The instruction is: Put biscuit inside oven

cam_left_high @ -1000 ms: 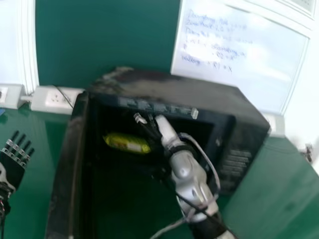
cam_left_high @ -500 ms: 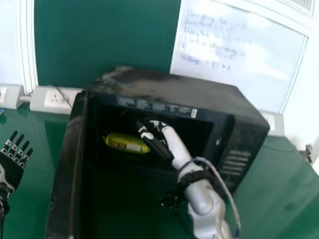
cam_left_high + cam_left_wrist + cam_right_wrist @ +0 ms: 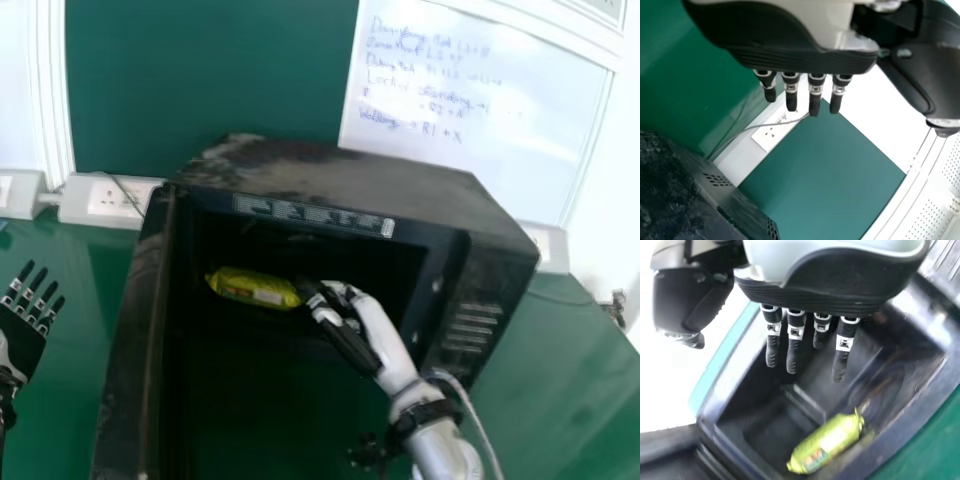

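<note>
Oven door (image 3: 133, 350): standing open; shutting it may remain;
Left hand (image 3: 22, 338): idle beside the oven (image 3: 350, 180), fingers straight;
Right hand (image 3: 850, 282): at the opening, fingers extended, holding nothing; withdrawal remains;
Biscuit (image 3: 827, 444): inside, apart from the fingers; plump yellow-green wrapper, pale label; placing looks done

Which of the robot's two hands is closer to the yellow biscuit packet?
The right hand, at the open oven near the packet; the left hand is off beyond the oven door.
</note>
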Robot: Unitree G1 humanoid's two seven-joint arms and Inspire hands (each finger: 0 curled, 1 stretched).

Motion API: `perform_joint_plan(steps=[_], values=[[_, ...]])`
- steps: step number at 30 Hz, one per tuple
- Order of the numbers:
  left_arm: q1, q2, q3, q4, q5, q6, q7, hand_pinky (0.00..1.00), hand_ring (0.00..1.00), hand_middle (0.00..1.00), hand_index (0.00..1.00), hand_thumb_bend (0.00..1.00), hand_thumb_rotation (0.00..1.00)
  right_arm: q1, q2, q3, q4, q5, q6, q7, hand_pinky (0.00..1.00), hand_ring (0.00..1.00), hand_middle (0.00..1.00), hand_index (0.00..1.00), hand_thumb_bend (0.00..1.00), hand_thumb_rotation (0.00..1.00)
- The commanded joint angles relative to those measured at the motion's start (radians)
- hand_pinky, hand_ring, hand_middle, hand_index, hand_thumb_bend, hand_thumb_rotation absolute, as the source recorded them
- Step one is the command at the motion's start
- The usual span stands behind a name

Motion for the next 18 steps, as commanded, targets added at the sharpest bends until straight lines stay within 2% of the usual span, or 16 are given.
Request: perform_joint_plan(steps=[1,5,9,12,18], values=[[-0.018,0.013,0.013,0.008,-0.008,0.000,-0.006,1.00,1.00,1.00,1.00,0.58,0.17,0.034,0.012,-0.038,-0.029,0.026,-0.020,-0.019,0.69,0.76,0.79,0.79,0.73,0.29],[-0.024,0.019,0.015,0.006,-0.016,0.004,-0.007,1.00,1.00,1.00,1.00,0.58,0.16,0.099,0.022,-0.084,-0.065,0.050,-0.056,-0.046,0.69,0.75,0.78,0.78,0.72,0.29],[-0.036,0.028,0.014,-0.006,-0.024,0.012,0.006,1.00,1.00,1.00,1.00,0.59,0.15,0.155,0.052,-0.140,-0.110,0.095,-0.054,-0.064,0.66,0.74,0.77,0.77,0.71,0.26],[-0.040,0.036,0.010,-0.010,-0.023,0.012,-0.010,1.00,1.00,1.00,1.00,0.61,0.14,0.177,0.076,-0.180,-0.122,0.127,-0.073,-0.090,0.66,0.73,0.76,0.75,0.71,0.24],[-0.043,0.047,-0.006,-0.006,-0.012,0.008,-0.041,1.00,1.00,1.00,1.00,0.57,0.15,0.199,0.135,-0.254,-0.130,0.183,-0.108,-0.156,0.61,0.68,0.71,0.71,0.71,0.21]])
